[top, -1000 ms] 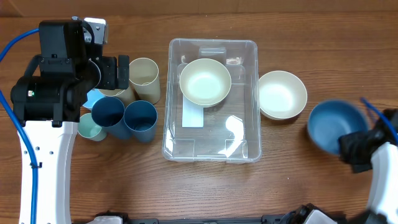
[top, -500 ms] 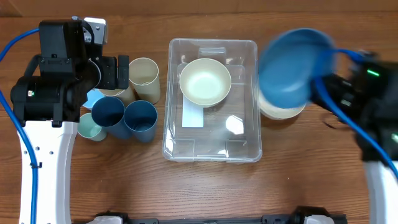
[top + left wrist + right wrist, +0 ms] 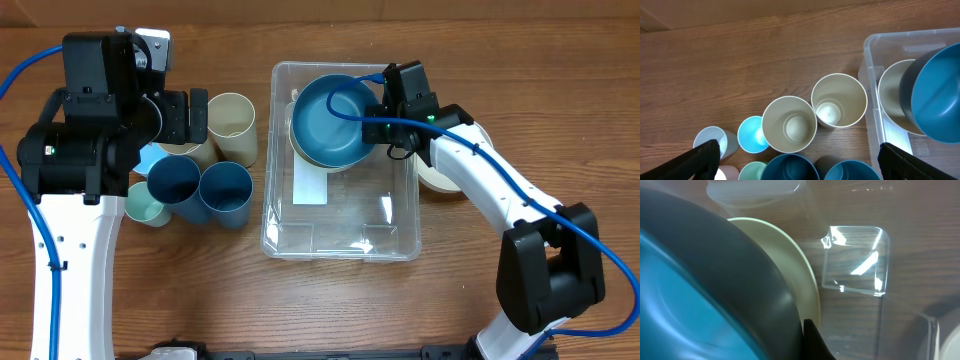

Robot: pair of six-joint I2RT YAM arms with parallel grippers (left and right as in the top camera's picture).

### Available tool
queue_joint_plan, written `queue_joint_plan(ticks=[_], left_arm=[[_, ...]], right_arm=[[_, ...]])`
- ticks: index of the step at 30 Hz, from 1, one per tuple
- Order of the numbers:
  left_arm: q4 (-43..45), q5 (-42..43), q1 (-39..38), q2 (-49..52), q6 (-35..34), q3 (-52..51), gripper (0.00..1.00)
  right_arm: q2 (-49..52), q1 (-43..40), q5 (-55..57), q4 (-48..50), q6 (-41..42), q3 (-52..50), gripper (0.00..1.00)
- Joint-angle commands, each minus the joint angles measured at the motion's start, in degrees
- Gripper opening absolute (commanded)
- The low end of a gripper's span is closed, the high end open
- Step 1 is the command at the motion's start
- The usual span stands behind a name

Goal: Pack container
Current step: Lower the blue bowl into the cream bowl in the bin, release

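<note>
The clear plastic container (image 3: 340, 225) sits mid-table with a white label (image 3: 310, 188) on its base. My right gripper (image 3: 385, 112) is shut on the rim of a blue bowl (image 3: 333, 122) and holds it over a cream bowl (image 3: 296, 135) inside the container's far end. In the right wrist view the blue bowl (image 3: 695, 290) fills the left side, over the cream bowl (image 3: 795, 275). My left gripper (image 3: 795, 160) is open and empty above a cluster of cups (image 3: 200, 160) left of the container.
A second cream bowl (image 3: 470, 165) sits right of the container, partly under my right arm. The cups are cream (image 3: 839, 100), dark blue (image 3: 226, 192), light blue (image 3: 752, 134) and mint (image 3: 145, 205), standing close together by the container's left wall.
My right gripper carried the blue bowl from the table's right side leftwards, to above the cream bowl in the container. The left arm has not moved.
</note>
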Motion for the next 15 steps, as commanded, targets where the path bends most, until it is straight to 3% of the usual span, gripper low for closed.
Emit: queue_joint_plan(ticks=[1, 7, 10, 15], left_arm=[[0.04, -0.07, 0.09, 0.0, 0.87, 1.46, 1.0], [0.04, -0.07, 0.09, 0.0, 0.9, 1.46, 1.0], [0.04, -0.07, 0.09, 0.0, 0.87, 1.46, 1.0], [0.04, -0.07, 0.09, 0.0, 0.87, 1.46, 1.0]], right_arm=[[-0.5, -0.02, -0.85, 2.25, -0.2, 2.4, 0.06], [-2.78, -0.04, -5.38, -2.6, -1.51, 7.23, 0.41], [-6.47, -0.31, -3.91, -10.29, -1.7, 12.72, 0.49], [-15.3, -5.18, 9.38, -22.53, 2.12, 17.77, 0.6]])
